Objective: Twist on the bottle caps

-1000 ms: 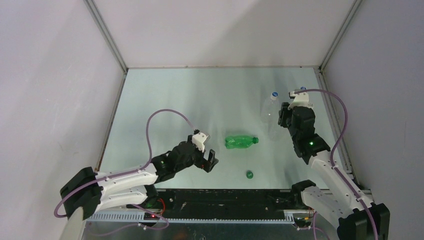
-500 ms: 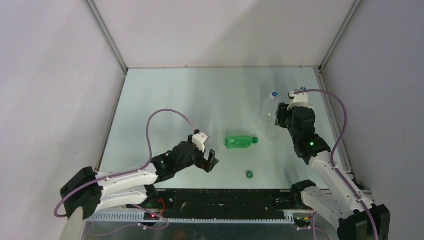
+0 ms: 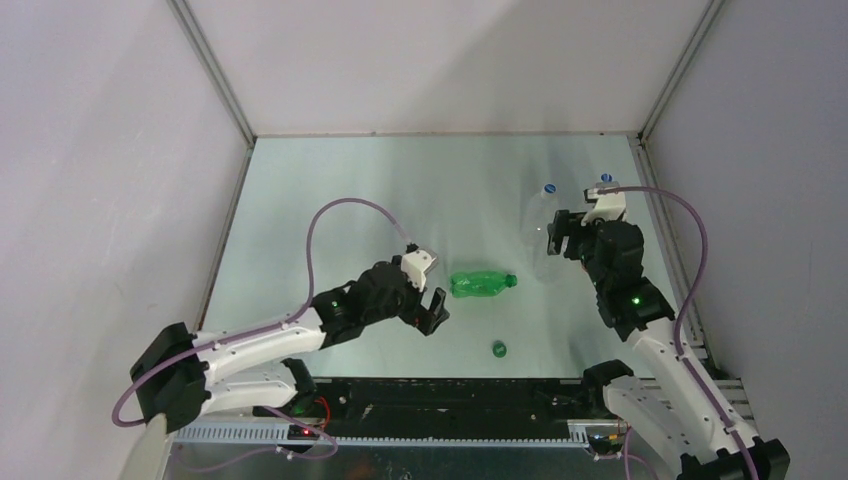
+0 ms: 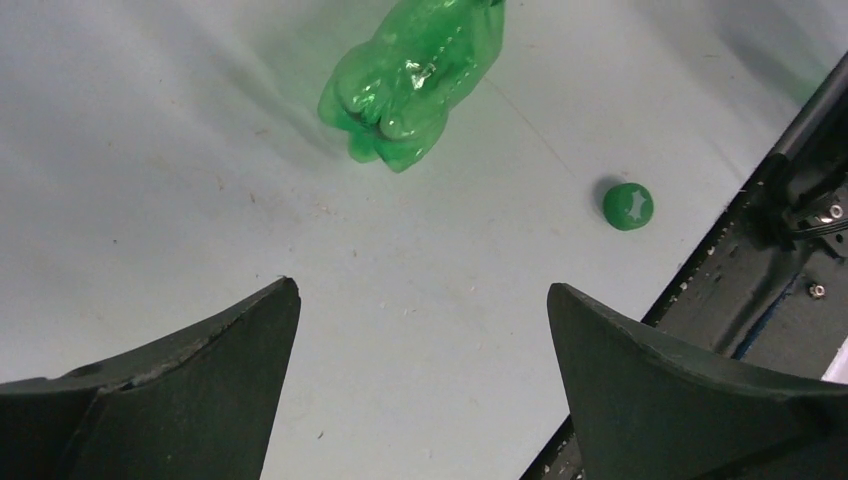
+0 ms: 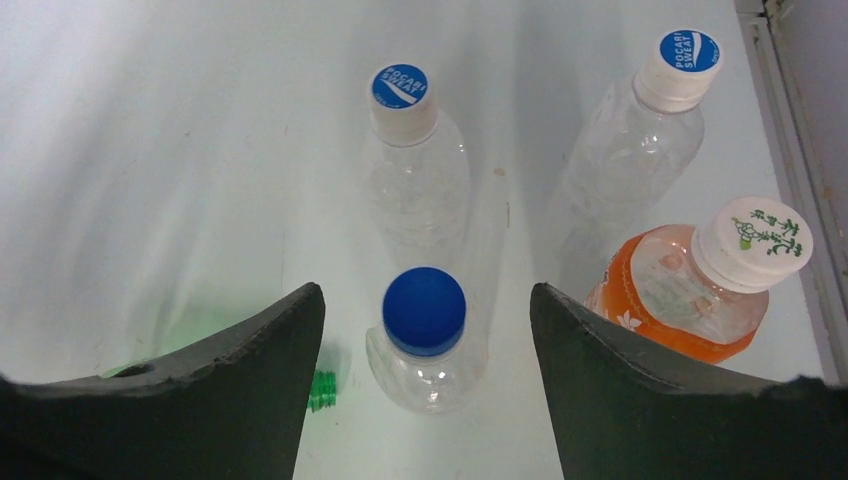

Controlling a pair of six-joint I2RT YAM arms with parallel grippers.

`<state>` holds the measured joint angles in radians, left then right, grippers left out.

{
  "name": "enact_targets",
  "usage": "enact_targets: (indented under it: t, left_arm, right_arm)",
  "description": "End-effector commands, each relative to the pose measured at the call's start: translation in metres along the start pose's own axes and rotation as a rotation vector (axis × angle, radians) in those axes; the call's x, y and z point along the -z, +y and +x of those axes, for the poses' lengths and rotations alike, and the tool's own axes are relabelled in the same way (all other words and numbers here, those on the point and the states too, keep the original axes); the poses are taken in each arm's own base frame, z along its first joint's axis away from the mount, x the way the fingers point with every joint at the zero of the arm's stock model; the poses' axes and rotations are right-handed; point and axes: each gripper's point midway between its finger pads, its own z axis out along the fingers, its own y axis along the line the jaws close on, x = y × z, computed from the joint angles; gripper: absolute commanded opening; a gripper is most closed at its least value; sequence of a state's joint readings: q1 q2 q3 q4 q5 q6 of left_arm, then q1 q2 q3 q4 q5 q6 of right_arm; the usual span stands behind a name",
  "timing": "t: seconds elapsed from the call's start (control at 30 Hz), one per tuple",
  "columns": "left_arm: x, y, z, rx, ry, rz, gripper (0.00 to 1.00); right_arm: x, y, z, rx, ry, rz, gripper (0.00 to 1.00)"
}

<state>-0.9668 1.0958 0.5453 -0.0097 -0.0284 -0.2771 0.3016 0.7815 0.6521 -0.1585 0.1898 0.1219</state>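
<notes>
1. Small round green plastic screw cap (image 4: 628,205): loose and flat on the pale grey-green table (image 3: 350,200), near the front edge. It touches no bottle.
2. Solid blue round plastic screw cap (image 5: 424,310): seated on the neck of an upright clear plastic bottle (image 5: 425,375) at the right of the table. Whether it is tight cannot be told.
3. White plastic screw cap with a blue printed top (image 5: 403,100): seated on a second upright clear bottle (image 5: 418,190), just beyond the blue-capped one.
4. Further white cap with a blue printed top (image 5: 680,65): seated on a third upright clear bottle (image 5: 620,160), beside the table's right edge.
5. Green translucent plastic bottle (image 3: 481,284): lying on its side at mid-table. Its threaded neck is uncapped and points toward the right arm's side. The green cap lies apart from it, nearer the front edge.
6. Clear plastic bottle (image 5: 665,300) with an orange label: upright, with a plain white cap bearing green print (image 5: 752,243), at the right of the cluster.
7. Left gripper (image 4: 420,300): released, jaws spread wide, nothing between them. It hangs over bare table near the green bottle's base end.
8. Right gripper (image 5: 425,295): released, jaws spread wide, empty. It is above the upright bottles, and the blue-capped bottle shows between its fingers in the wrist view.
</notes>
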Motion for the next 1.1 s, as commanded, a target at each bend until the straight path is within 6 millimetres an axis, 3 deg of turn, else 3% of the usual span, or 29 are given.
enact_targets:
  t: [0.0,0.07,0.1,0.13,0.17,0.2,0.23,0.27,0.3,0.33,0.37,0.4,0.43,0.47,0.5,0.53,0.57,0.6,0.63,0.73,0.83,0.97,1.07]
  left_arm:
    - [0.008,-0.009,-0.021,-0.095,0.010,0.045,1.00]
    - [0.009,-0.010,-0.033,-0.151,0.020,0.043,1.00]
    - [0.007,-0.009,-0.029,-0.171,0.056,0.042,1.00]
    - [0.006,-0.013,-0.045,-0.214,0.042,0.051,1.00]
    - [0.001,-0.012,-0.037,-0.232,0.096,0.052,1.00]
    - [0.000,-0.016,-0.057,-0.276,0.074,0.064,1.00]
    - [-0.007,-0.016,-0.049,-0.297,0.129,0.069,1.00]
    - [-0.010,-0.019,-0.065,-0.339,0.113,0.078,1.00]
    - [-0.019,-0.021,-0.069,-0.357,0.144,0.086,1.00]
    - [-0.032,-0.020,-0.061,-0.388,0.195,0.094,1.00]
    - [-0.035,-0.023,-0.072,-0.404,0.197,0.101,1.00]
    - [-0.048,-0.023,-0.063,-0.432,0.248,0.120,1.00]
    - [-0.053,-0.026,-0.073,-0.446,0.251,0.128,1.00]
    - [-0.065,-0.024,-0.063,-0.464,0.300,0.138,1.00]
    - [-0.069,-0.027,-0.073,-0.481,0.305,0.145,1.00]
    - [-0.079,-0.024,-0.057,-0.480,0.376,0.151,0.99]
    - [-0.084,-0.027,-0.069,-0.495,0.362,0.156,0.99]
    - [-0.094,-0.025,-0.057,-0.496,0.408,0.160,0.99]
    - [-0.099,-0.027,-0.064,-0.502,0.398,0.165,0.99]
    - [-0.119,-0.028,-0.056,-0.500,0.429,0.180,0.97]
    - [-0.133,-0.027,-0.041,-0.479,0.475,0.186,0.92]
    - [-0.139,-0.020,-0.025,-0.427,0.521,0.147,0.82]
    - [-0.130,-0.010,-0.007,-0.392,0.557,0.098,0.69]
  right_arm:
    - [0.020,0.012,-0.029,0.022,-0.045,-0.084,0.79]
    - [0.030,0.016,-0.031,0.044,-0.036,-0.118,0.83]
    - [0.035,0.019,-0.035,0.043,-0.038,-0.140,0.91]
    - [0.040,0.020,-0.031,0.035,-0.014,-0.148,0.97]
    - [0.046,0.023,-0.030,0.034,0.013,-0.165,0.98]
    - [0.053,0.031,-0.037,0.034,0.010,-0.214,0.99]
    - [0.059,0.032,-0.032,0.046,0.044,-0.232,0.99]
    - [0.066,0.038,-0.038,0.062,0.042,-0.272,0.99]
    - [0.071,0.039,-0.032,0.067,0.070,-0.283,0.99]
    - [0.076,0.041,-0.035,0.066,0.062,-0.300,0.99]
    - [0.081,0.041,-0.034,0.062,0.061,-0.305,0.99]
    - [0.084,0.042,-0.034,0.052,0.060,-0.311,0.99]
    - [0.089,0.041,-0.035,0.039,0.055,-0.308,0.99]
    - [0.092,0.041,-0.035,0.016,0.058,-0.307,0.98]
    - [0.095,0.041,-0.031,0.012,0.073,-0.311,0.97]
    - [0.098,0.043,-0.030,0.006,0.080,-0.324,0.95]
    - [0.101,0.044,-0.026,-0.012,0.100,-0.326,0.94]
    - [0.103,0.045,-0.022,-0.023,0.122,-0.332,0.92]
    - [0.106,0.047,-0.019,-0.039,0.134,-0.340,0.90]
    - [0.112,0.049,-0.010,-0.055,0.181,-0.353,0.88]
    - [0.118,0.049,-0.014,-0.069,0.180,-0.352,0.88]
    - [0.126,0.052,-0.017,-0.075,0.172,-0.375,0.86]
    - [0.131,0.063,-0.016,-0.094,0.192,-0.441,0.83]
